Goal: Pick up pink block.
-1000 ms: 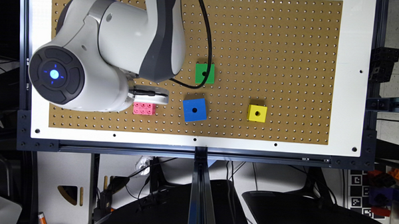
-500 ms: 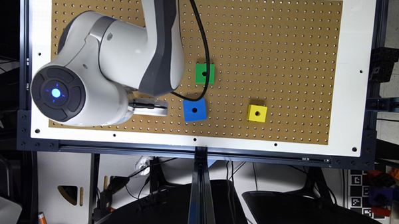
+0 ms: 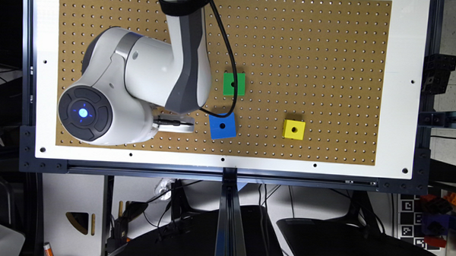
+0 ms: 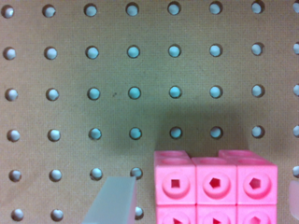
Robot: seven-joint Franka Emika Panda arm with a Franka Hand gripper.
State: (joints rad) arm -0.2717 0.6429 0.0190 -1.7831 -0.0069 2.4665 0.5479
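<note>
The pink block (image 4: 215, 186) is a small studded brick lying on the brown pegboard (image 4: 140, 70), close under the wrist camera. My gripper (image 4: 203, 205) is open. One pale fingertip (image 4: 112, 200) stands to one side of the block with a small gap. The other fingertip (image 4: 294, 200) is a faint blur at the frame's edge on the block's far side. The block sits between them. In the exterior view the white gripper part (image 3: 175, 124) lies low on the board's left half, with the arm covering the pink block there.
A blue cube (image 3: 222, 126) sits just to the exterior view's right of the gripper, a green cube (image 3: 234, 83) above it, and a yellow cube (image 3: 293, 129) further right. The white table rim (image 3: 226, 164) runs close below the gripper.
The arm has moved toward the lower edge of the exterior view, over the pink block. The block showed below the gripper a second ago and is now covered.
</note>
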